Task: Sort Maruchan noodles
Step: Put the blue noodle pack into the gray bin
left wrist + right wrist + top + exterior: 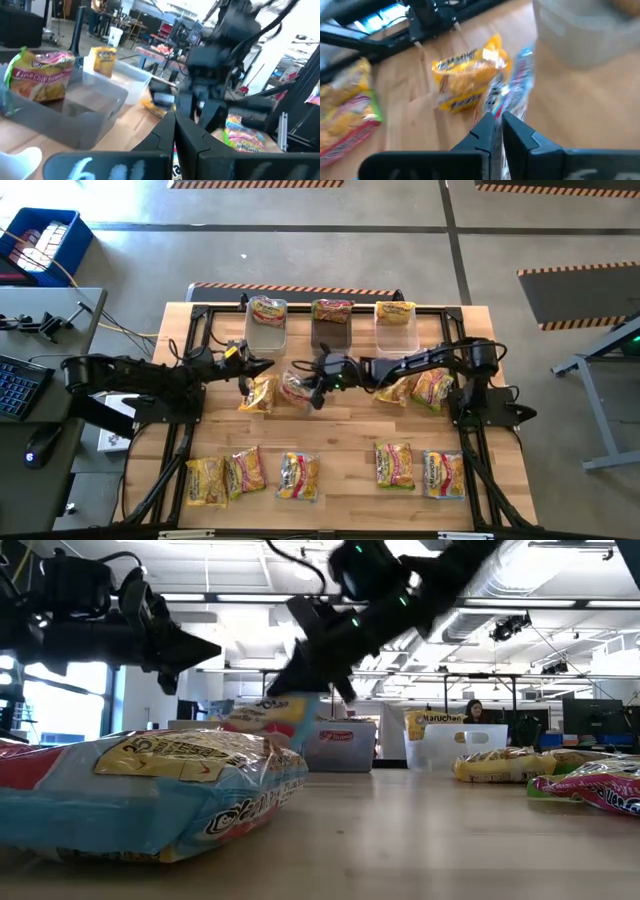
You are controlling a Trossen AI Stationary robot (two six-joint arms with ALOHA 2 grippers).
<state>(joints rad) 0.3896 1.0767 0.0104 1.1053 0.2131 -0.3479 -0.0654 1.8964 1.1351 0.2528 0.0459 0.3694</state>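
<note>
High view: right gripper [318,385] clamped on a blue-edged ramen packet [297,388] at table centre, just in front of the dark tub [331,328]. Left gripper [262,367] closed on nothing, hovering above a yellow packet [259,394]. One packet in each of three tubs; five more lined along the near edge; two beside the right arm.

Low view: held packet [270,712] lifted off the wooden table [420,830].

Left wrist view: fingers [192,145] pressed together.

Right wrist view: fingers [520,139] pinching the packet's edge [512,90], yellow packet [465,77] just beside.
</note>
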